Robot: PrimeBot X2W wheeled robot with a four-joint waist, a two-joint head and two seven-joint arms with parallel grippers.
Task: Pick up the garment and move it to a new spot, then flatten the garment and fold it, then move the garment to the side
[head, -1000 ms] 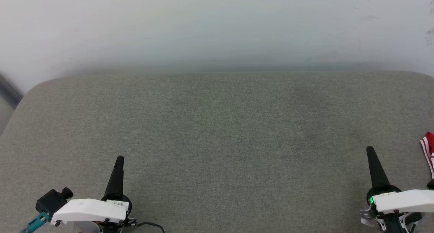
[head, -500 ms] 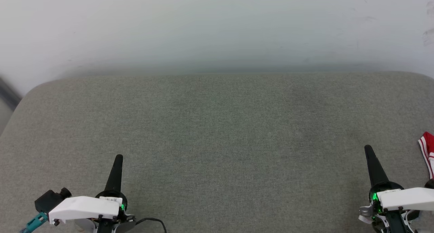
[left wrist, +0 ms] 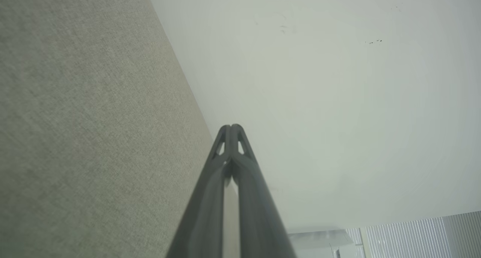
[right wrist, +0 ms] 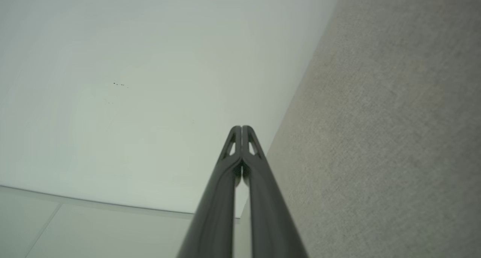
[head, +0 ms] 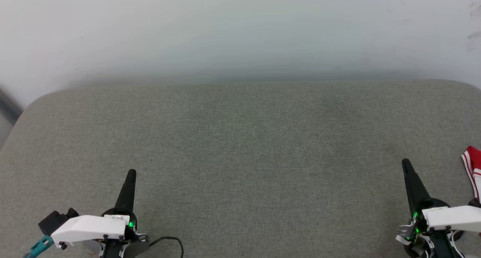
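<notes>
The left end effector (head: 131, 174) and the right end effector (head: 405, 164) are each seen with fingers pressed together, nothing gripped, above the grey fabric surface (head: 240, 138). A red, white-striped corner of the garment (head: 473, 162) is seen at the right edge, near the right end effector.

Right gripper (right wrist: 241, 132), seen along its own two dark fingers (right wrist: 216, 213), which rise from the bottom edge and press together at the tips. Each finger has a small slot near its tip, and a thin slit stays open lower down. A grey woven fabric surface (right wrist: 375, 138) occupies the right side. A pale wall (right wrist: 131, 81) with faint specks occupies the left.
</notes>
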